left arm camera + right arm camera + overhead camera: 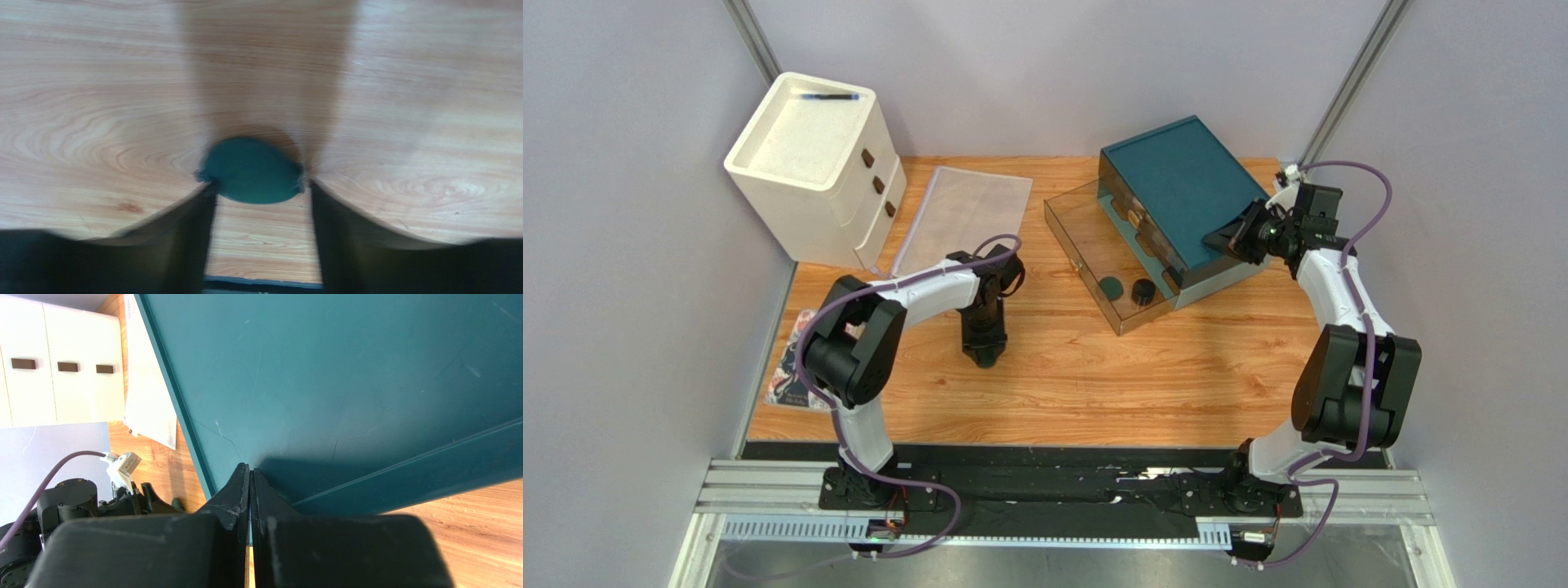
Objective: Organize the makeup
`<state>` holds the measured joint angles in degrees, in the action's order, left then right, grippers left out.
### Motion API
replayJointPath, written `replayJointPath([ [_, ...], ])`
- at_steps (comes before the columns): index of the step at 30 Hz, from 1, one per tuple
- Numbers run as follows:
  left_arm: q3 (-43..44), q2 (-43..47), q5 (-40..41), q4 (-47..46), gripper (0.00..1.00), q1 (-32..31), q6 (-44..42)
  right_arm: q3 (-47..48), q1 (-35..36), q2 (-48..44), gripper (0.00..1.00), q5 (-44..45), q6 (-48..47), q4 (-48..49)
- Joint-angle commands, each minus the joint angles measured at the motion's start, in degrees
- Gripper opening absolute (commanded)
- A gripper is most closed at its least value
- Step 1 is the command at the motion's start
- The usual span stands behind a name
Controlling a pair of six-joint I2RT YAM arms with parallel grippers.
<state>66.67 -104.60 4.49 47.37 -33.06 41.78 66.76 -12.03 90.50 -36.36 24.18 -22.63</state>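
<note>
A dark green round puff (251, 170) lies on the wooden table, caught at its two sides between the fingertips of my left gripper (259, 187). In the top view that gripper (984, 352) points down at the table's middle and the puff shows at its fingertips. Two more dark round compacts (1112, 289) (1144, 292) sit in the clear tray (1081, 233) that sticks out from the teal box (1173, 178). My right gripper (250, 471) is shut, its tips pressed against the teal box lid (344, 373); the top view shows this gripper (1241, 235) at the box's right edge.
A white drawer unit (817, 165) with a pen (827, 96) on top stands at the back left. A clear zip pouch (959, 218) lies next to it. An illustrated book (790, 361) lies near the table's left edge.
</note>
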Motion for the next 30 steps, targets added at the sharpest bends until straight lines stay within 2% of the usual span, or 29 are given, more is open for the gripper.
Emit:
replayJointPath([
  [1,-1.3,-2.8,0.3,-2.7,0.10,1.0,0.9,-5.5,0.9,5.4,0.00,11.0,-4.5,-14.1],
  [2,-1.2,-3.2,0.3,-2.5,0.00,1.0,0.9,-5.5,0.9,5.2,0.00,11.1,-4.5,-14.1],
  [6,0.1,-3.9,-0.8,-1.8,0.00,1.1,0.1,-5.5,0.9,5.1,0.00,11.3,-4.7,-14.3],
  [11,5.7,0.6,-3.3,-1.8,0.00,0.7,-1.1,-5.6,0.9,5.2,0.00,11.4,-4.7,-14.2],
  [17,20.3,2.8,-10.3,-7.6,0.00,-1.7,-2.8,-5.5,0.9,5.6,0.00,11.4,-4.6,-14.3],
  [21,33.3,-3.6,-16.2,-10.5,0.00,-2.2,-1.4,-5.5,1.0,5.7,0.00,11.6,-4.7,-14.1],
  [28,48.3,-16.4,-21.5,-13.0,0.00,-2.6,3.4,-5.2,1.0,5.9,0.00,11.9,-4.8,-14.5],
  [30,52.1,-19.8,-22.2,-13.1,0.06,-2.9,4.4,-5.1,1.0,6.1,0.00,12.2,-4.9,-14.6],
])
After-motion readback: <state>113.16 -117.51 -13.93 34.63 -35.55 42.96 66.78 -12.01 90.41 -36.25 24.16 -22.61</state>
